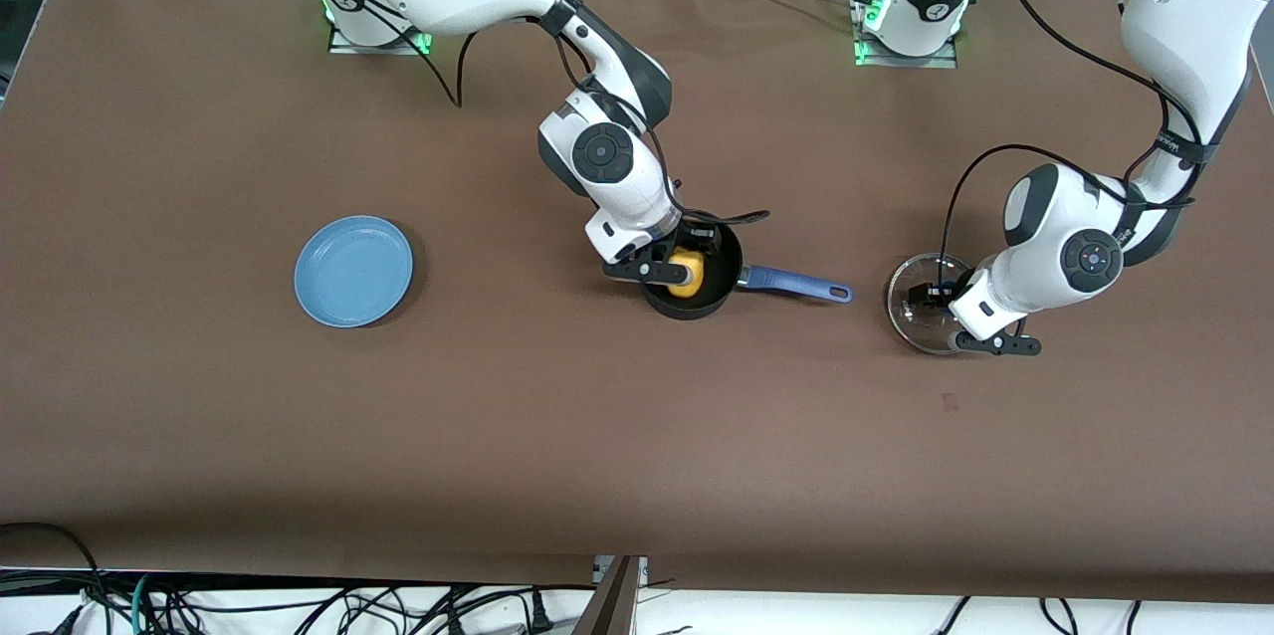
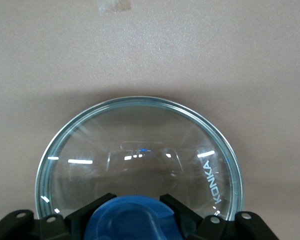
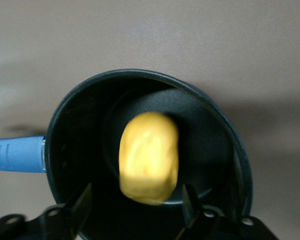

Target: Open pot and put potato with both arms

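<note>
R gripper [image 1: 685, 269] sits low over the open pot [image 1: 694, 302], fingers [image 3: 80, 207] spread wide w/ clear gaps either side of the potato [image 1: 687, 274]. In the right wrist view the potato [image 3: 149, 157] lies inside the pot [image 3: 70, 125], on the black floor, between the two fingertips but touching neither as far as can be seen. Pot's blue handle [image 1: 796, 285] points toward the L arm's end of the table; in the right wrist view the handle [image 3: 15, 155] joins the black wall at the rim. Pot stands approx mid-table, no lid on it.

L gripper [image 1: 931, 302] is down at the glass lid [image 1: 916, 317], which lies flat on the brown table [image 1: 597, 436] toward the L arm's end, well apart from the pot, past the tip of the handle. In the left wrist view the fingers [image 2: 90, 212] are closed in narrow on both sides of the blue knob [image 2: 135, 220], pressing it; lid [image 2: 140, 150] sits w/ its rim on the table surface, "KONKA" printed on the glass.

Light-blue plate [image 1: 353, 271] lies toward the R arm's end of the table, well apart from the pot, about as far from the front camera as the pot is.
</note>
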{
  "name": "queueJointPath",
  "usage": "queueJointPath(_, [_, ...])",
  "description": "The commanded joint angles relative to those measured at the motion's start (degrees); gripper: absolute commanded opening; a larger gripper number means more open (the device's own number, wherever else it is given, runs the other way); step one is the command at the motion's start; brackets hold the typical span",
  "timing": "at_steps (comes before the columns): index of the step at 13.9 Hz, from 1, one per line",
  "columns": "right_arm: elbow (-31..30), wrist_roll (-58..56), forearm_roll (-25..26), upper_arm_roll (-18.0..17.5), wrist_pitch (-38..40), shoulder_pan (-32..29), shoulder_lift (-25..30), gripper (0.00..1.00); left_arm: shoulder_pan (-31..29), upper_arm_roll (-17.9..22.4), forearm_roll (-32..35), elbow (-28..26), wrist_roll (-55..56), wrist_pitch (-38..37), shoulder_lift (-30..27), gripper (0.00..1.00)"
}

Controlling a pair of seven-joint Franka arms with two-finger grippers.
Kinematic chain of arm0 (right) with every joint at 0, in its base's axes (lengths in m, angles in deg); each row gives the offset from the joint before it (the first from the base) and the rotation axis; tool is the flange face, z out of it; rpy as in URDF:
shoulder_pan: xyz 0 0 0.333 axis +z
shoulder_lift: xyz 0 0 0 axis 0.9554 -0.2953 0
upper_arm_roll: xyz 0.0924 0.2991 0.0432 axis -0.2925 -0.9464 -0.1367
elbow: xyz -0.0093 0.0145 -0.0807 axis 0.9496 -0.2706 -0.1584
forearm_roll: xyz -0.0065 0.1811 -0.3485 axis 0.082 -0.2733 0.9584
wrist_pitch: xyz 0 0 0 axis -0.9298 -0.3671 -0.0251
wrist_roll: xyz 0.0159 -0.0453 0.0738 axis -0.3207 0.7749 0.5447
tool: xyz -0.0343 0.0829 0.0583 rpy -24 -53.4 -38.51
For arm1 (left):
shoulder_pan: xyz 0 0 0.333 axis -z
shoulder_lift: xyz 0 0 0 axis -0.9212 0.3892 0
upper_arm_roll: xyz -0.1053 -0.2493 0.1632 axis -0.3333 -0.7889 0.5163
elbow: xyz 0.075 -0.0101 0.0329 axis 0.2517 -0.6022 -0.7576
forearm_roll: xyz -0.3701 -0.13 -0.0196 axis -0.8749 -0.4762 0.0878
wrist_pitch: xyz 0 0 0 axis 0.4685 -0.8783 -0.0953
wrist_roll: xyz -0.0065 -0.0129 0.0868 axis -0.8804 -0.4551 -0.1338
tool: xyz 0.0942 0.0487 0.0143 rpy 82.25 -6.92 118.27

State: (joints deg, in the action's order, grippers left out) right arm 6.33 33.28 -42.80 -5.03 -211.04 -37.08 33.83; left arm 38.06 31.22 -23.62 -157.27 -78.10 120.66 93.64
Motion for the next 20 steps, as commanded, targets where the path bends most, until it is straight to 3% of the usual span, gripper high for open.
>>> queueJointPath(1, [1.87,-0.03,-0.11,0.17,1.48,0.21,0.85,1.0,-0.58,-0.13,1.75,0.31,0.1,0.5,-0.27,0.85])
queueJointPath(2, [1.87,-0.21,-0.02,0.25,3.32,-0.06,1.64,1.0,-0.67,-0.21,1.75,0.48,0.1,0.32,-0.53,1.0])
queueJointPath(8, [9.16,-9.76,0.24,0.69,22.38,-5.93,3.75,1.0,-0.41,-2.14,1.66,2.58,0.1,-3.18,-8.16,1.0])
queueJointPath(12, [9.07,-17.5,1.38,0.96,30.47,-13.84,9.02,1.0,-0.49,-9.42,0.78,13.71,0.1,-21.34,-15.29,1.0])
queueJointPath(16, [9.16,-26.3,4.97,2.18,39.44,-21.05,12.36,1.0,-0.49,-16.46,0.6,27.88,0.02,-40.52,-15.56,1.0])
queueJointPath(20, [9.07,-39.99,10.0,2.71,45.76,-28.25,15.88,1.0,0.47,-14.64,-4.04,29.49,-1.13,-43.19,-21.44,1.0])
